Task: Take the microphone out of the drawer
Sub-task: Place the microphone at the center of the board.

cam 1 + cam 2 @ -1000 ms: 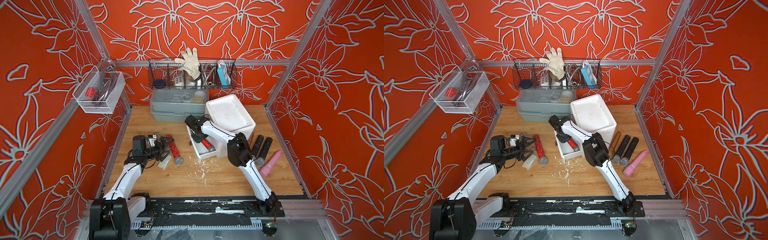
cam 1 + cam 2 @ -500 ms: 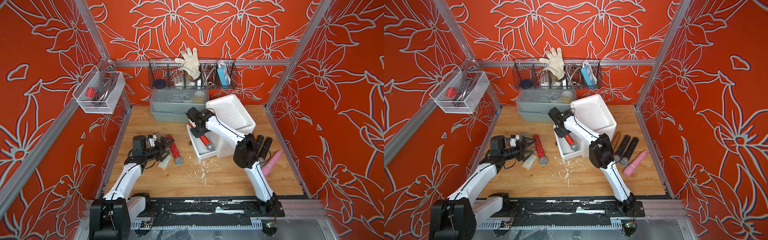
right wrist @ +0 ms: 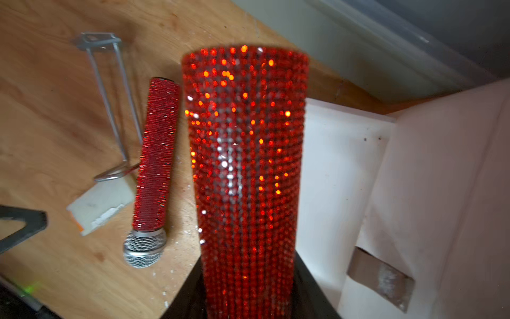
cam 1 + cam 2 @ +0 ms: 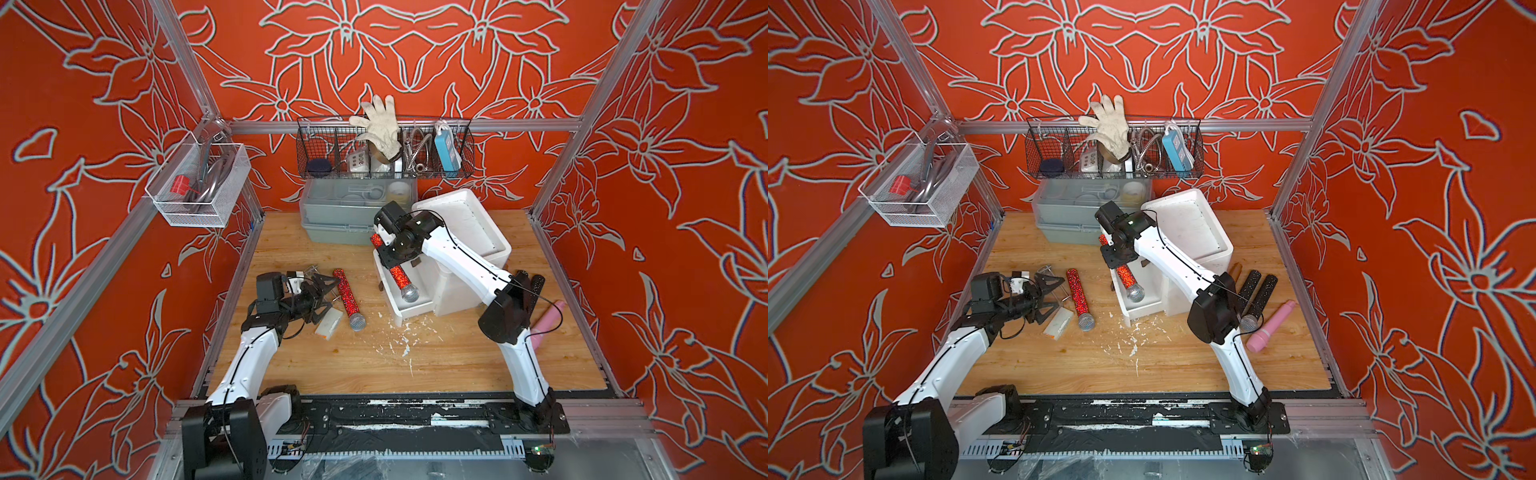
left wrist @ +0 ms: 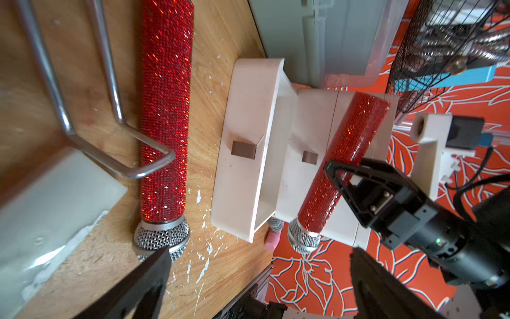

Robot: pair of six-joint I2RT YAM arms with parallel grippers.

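I judge this job a bit over halfway. The white cabinet [image 4: 461,232] sits toward the back right of the worktop [image 4: 374,374] with its drawer [image 4: 411,311] pulled out toward the left; the microphone [image 4: 399,276], red and glittery, is raised on a slant above that drawer; its tail end points up toward the back edge, and its mesh head hangs low over the drawer's front end. The right fingers [image 5: 345,176] are clamped across its handle. What I have left is to carry it clear of the drawer and set it down on bare wood.

Around it, a grey box [image 4: 332,216] stands at the back edge, just behind the raised tail, so I would not swing that way; above it, a wire basket [image 4: 316,145] hangs on the wall. A second red microphone [image 4: 345,301] lies on the worktop left of the drawer; two black microphones [image 4: 1256,291] and a pink one [image 4: 1271,326] lie near the right edge. The left fingers [image 4: 322,284] rest spread wide apart near the left edge and hold nothing. Beside them lie a metal hook [image 3: 99,41] and a small white block [image 4: 326,328]; white crumbs [image 4: 399,336] are scattered in front of the drawer. Open wood lies toward the front edge.
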